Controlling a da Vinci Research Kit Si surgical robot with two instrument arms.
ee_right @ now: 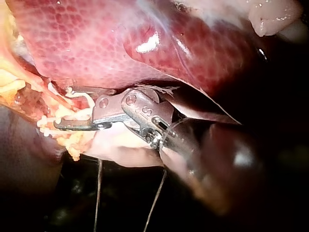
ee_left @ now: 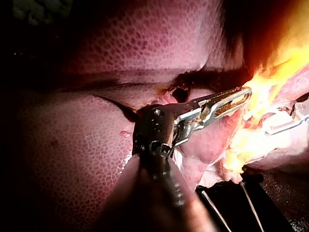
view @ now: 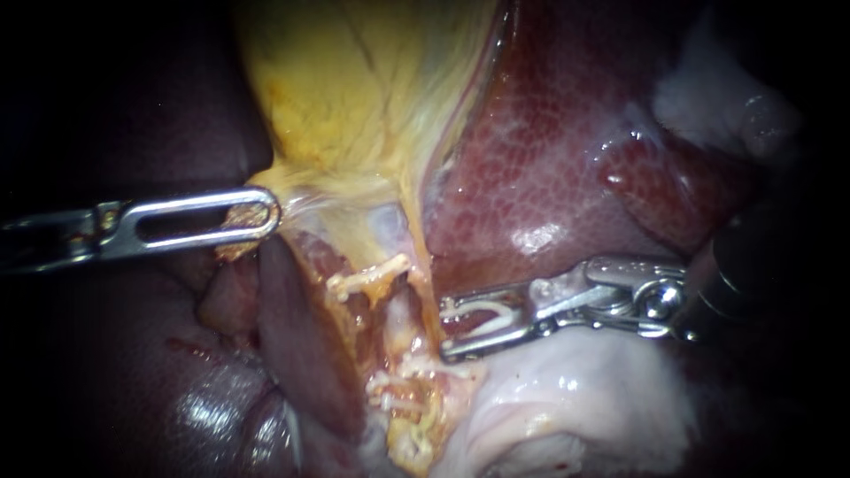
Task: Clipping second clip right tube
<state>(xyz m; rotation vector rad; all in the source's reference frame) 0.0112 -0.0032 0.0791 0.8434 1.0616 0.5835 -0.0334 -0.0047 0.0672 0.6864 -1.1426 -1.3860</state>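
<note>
Pale fatty fold (view: 567, 398) lies nearest the lens, just under the right instrument (view: 447, 329). Its jaws stand apart with a white loaded clip (view: 482, 310) seated between them, both jaws bearing on it. The tips are just beside the right tube (view: 425, 292), not yet around it.

The tube is a thin yellowish strand running down from the gallbladder (view: 354, 97) along the liver (view: 549, 159) edge.

Left instrument (view: 257, 215): jaws closed on the gallbladder's lower edge, tissue tented.

Judgement: the tube is soft, wet, slippery and easily torn. Take it square across a bare stretch above the seated clip (view: 425, 363), with both legs fully past it.
</note>
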